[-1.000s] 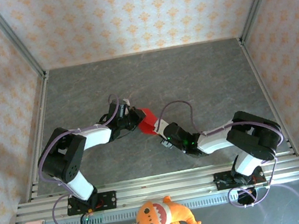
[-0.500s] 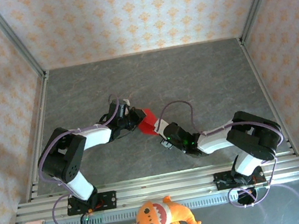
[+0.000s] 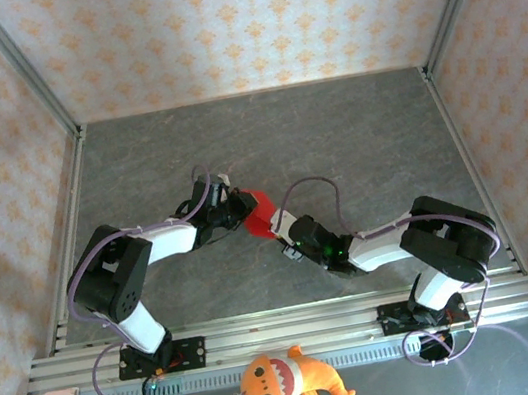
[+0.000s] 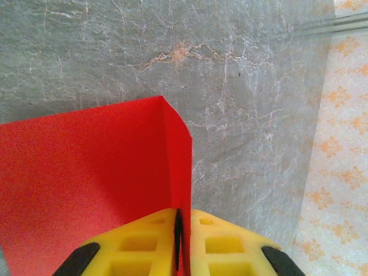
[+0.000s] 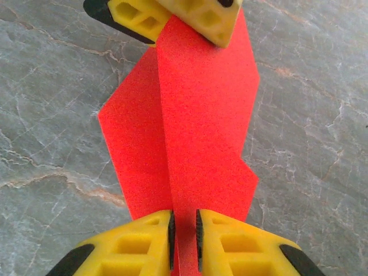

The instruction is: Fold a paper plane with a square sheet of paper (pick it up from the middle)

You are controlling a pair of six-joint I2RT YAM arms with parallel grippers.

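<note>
square sheet of paper (image 5: 201,115) is now a creased red shape, with 1 long ridge along its middle and slanted edges on both sides. i judge the folding about halfway, as the narrow dart is not yet made. it hangs between the 2 arms over the grey table (image 3: 354,132), near the middle and a little toward the left. if some corner touches the surface, i cannot tell.

the left gripper (image 4: 178,214) is closed tight on 1 end of the ridge. only a thin dark slit shows between its yellow pads, and a flap of paper stands up beside it. the right gripper (image 5: 184,215) sits at the opposite end. its jaws stand close on both sides of the ridge, with a small gap full of red. whether they really press the paper or only stand around it, i cannot tell.

the paper is very light and thin, with no stiffness except along the creases. it may tear or take a wrong wrinkle if the 2 arms pull apart. i think the best hold is on the centre ridge, where several layers lie together. the loose wings would bend and slip.
</note>
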